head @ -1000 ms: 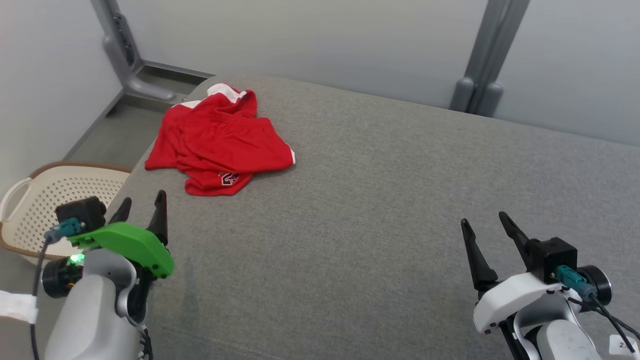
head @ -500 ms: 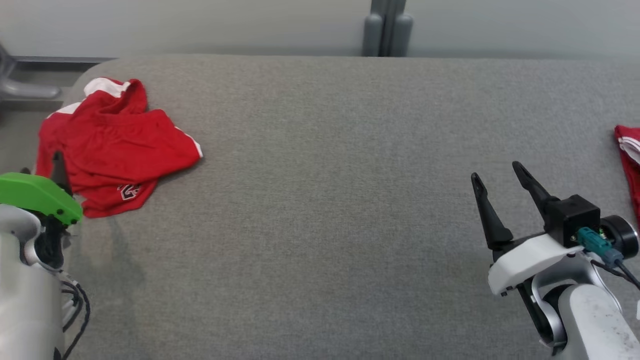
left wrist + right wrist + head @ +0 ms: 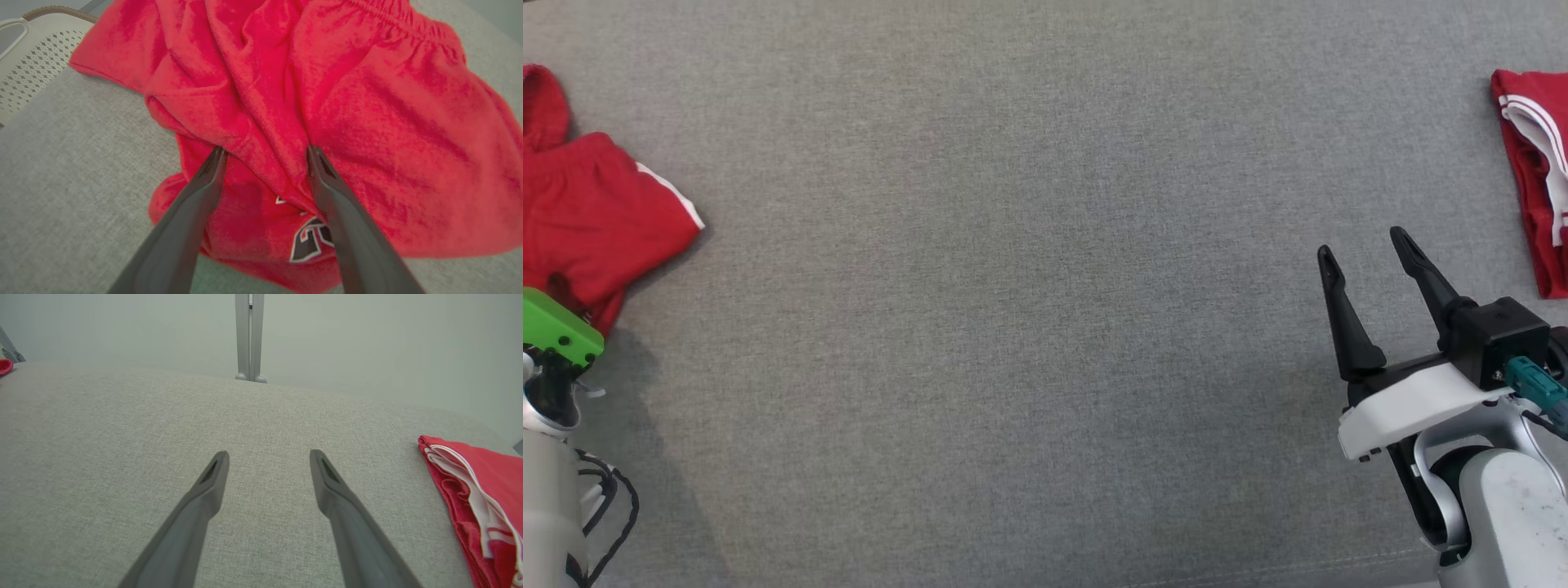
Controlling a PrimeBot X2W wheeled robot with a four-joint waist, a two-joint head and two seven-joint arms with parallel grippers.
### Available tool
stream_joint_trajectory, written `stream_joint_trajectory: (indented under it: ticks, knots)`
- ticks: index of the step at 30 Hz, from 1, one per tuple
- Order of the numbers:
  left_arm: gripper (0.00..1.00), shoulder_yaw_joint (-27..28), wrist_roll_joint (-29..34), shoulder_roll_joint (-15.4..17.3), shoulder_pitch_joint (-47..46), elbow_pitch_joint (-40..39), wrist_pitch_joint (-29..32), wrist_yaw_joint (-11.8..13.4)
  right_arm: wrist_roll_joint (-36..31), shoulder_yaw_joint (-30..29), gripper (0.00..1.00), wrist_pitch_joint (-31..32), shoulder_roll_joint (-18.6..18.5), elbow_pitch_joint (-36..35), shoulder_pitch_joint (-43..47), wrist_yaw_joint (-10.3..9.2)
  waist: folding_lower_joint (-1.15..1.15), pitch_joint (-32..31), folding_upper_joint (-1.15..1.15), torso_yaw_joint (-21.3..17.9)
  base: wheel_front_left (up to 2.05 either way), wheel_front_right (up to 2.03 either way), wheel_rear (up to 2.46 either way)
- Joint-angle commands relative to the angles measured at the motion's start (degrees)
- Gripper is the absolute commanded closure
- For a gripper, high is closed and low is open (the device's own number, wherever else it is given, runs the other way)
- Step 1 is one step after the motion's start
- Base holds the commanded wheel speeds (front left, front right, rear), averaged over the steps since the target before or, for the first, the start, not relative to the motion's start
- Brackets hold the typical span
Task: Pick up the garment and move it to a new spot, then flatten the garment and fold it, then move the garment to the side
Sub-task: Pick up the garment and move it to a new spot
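Red shorts (image 3: pixel 588 212) cut by the head view's left edge, same for my left arm's green cover (image 3: pixel 556 327). Folded red garment (image 3: pixel 1531 163) cut by the right edge. Left wrist view: shorts logo (image 3: pixel 306 243) half hidden behind a finger of my left gripper (image 3: pixel 265 153), unreadable; can't tell if the tips touch cloth. Basket (image 3: pixel 28 53) clipped at the corner. Tiny red scrap (image 3: pixel 5 366) in the right wrist view, too small to tell.

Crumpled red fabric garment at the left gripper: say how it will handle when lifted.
Probably floppy: the crumpled red fabric garment lies in soft folds, so it should sag from a pinch. Likely light: thin cloth. Overlapping layers may slide apart.
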Motion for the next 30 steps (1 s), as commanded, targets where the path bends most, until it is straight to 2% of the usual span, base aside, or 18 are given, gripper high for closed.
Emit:
stream_joint_trajectory:
  ticks: [1,2,3,5,11,15,22,30]
  knots:
    - [0.12,0.0,-0.4,0.6,-1.1,0.8,0.5,0.0,-0.4,0.1,0.00,-0.4,0.1,-0.1,-0.8,-0.11,0.00,3.0,0.00,-2.5,0.00,0.00,0.00]
    - [0.64,-0.2,-0.3,0.6,-1.1,1.3,0.6,-0.3,-0.3,0.4,0.00,-0.5,0.3,0.1,-1.0,-0.11,0.00,3.0,0.00,-2.4,0.00,0.00,0.00]
    - [1.00,-0.4,-0.2,0.5,-0.9,1.7,0.6,-0.6,-0.1,0.4,0.00,-0.7,0.4,0.3,-1.1,-0.11,0.00,2.8,0.00,-2.2,0.00,0.00,0.00]
    - [1.00,-0.8,-0.2,0.6,-0.8,2.6,0.4,-1.8,0.0,0.6,0.00,-1.0,0.7,1.1,-1.0,-0.11,0.00,2.0,0.00,-1.8,0.00,0.00,0.00]
    - [1.00,-2.7,1.3,3.9,-4.5,1.6,-2.8,-6.1,0.8,2.1,0.00,-2.9,1.8,4.7,-1.2,-0.11,0.00,-3.4,0.00,-0.3,0.00,0.00,0.00]
    - [1.00,-5.1,2.9,3.9,-7.9,-1.3,-2.8,-8.0,1.5,3.4,0.00,-4.3,2.9,7.8,-0.5,-0.11,0.00,-8.3,0.00,0.9,0.00,0.00,0.00]
    - [1.00,-12.2,6.6,-0.7,-12.3,-10.8,-0.9,-9.2,2.5,4.6,0.00,-6.3,4.7,12.7,2.3,-0.11,0.00,-16.1,0.00,1.6,0.00,0.00,0.00]
    - [1.00,-18.3,5.0,-9.4,-13.6,-24.7,2.6,-10.2,2.4,5.1,0.00,-7.1,5.5,14.1,3.0,-0.11,0.00,-19.0,0.00,-3.3,0.00,0.00,0.00]
